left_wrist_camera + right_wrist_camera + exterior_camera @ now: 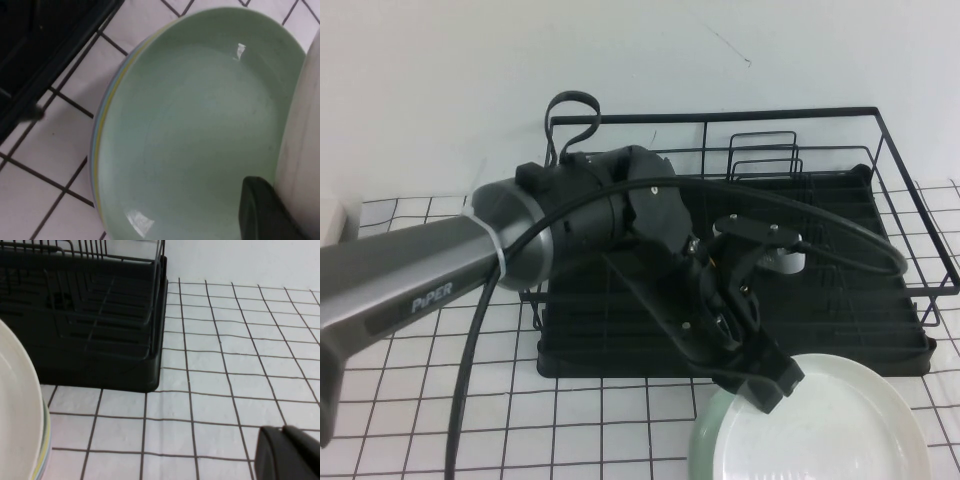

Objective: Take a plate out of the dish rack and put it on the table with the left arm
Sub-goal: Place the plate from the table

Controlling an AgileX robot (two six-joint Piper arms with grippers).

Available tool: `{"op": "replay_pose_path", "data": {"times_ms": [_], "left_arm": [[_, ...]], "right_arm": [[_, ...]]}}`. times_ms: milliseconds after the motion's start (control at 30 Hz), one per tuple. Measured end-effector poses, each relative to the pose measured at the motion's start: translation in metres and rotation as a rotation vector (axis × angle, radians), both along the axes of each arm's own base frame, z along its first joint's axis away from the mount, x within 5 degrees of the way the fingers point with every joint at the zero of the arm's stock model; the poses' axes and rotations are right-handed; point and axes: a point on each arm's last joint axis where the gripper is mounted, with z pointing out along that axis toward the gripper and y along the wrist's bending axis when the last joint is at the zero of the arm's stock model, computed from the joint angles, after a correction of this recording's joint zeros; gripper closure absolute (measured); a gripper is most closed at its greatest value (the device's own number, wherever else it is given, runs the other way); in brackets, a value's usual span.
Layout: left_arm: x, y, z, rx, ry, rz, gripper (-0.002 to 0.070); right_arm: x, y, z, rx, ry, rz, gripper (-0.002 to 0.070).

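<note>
1. The left arm (430, 265) fills the near left of the high view, a grey segment lettered "PiPER" with a black cable (480, 330) looping off it, reaching across the front of the dish rack (880, 300).
2. The left gripper (765, 385) sits at the near front edge of the rack, right over the far rim of the off-white plate (825, 425). One dark finger (265, 212) shows in the left wrist view beside the plate's pale rim (302, 150), and the claw is pinching that rim.
3. The plate is held tilted above a mint-green plate (200, 130), whose edge peeks out on the robot's left side (705, 440). The green one sits in a stack on the table (600, 420), just in front of the rack and touching or nearly touching its front edge.
4. The green plate has yellow and blue plates stacked under it, their rims showing.
5. The rack's tray base is black, with upright wire dividers (765, 155) at the back.
6. The right gripper (287, 452) shows only as a dark corner in its own wrist view, low over the table beside the rack's end (150, 340); its fingers' state cannot be told. The stacked plates' edge (22, 420) appears there too.
</note>
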Motion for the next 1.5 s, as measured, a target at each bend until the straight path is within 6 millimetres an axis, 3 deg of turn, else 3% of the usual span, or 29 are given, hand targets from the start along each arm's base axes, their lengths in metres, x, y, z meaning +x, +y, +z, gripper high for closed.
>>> {"op": "replay_pose_path", "data": {"times_ms": [333,767,1167,1300,1500], "left_arm": [[0.005,0.001,-0.008,0.024,0.028,0.043,0.0606],[0.011,0.005,0.0,0.048,-0.005,0.028,0.0606],[0.02,0.004,-0.025,0.085,0.044,0.04,0.0596],[0.021,0.003,-0.031,0.103,0.044,0.033,0.0506],[0.024,0.001,-0.025,0.1,0.02,-0.007,0.026]], "right_arm": [[0.0,0.0,0.0,0.0,0.0,0.0,0.0678],[0.0,0.0,0.0,0.0,0.0,0.0,0.0678],[0.0,0.0,0.0,0.0,0.0,0.0,0.0678],[0.0,0.0,0.0,0.0,0.0,0.0,0.0678],[0.0,0.0,0.0,0.0,0.0,0.0,0.0678]]}}
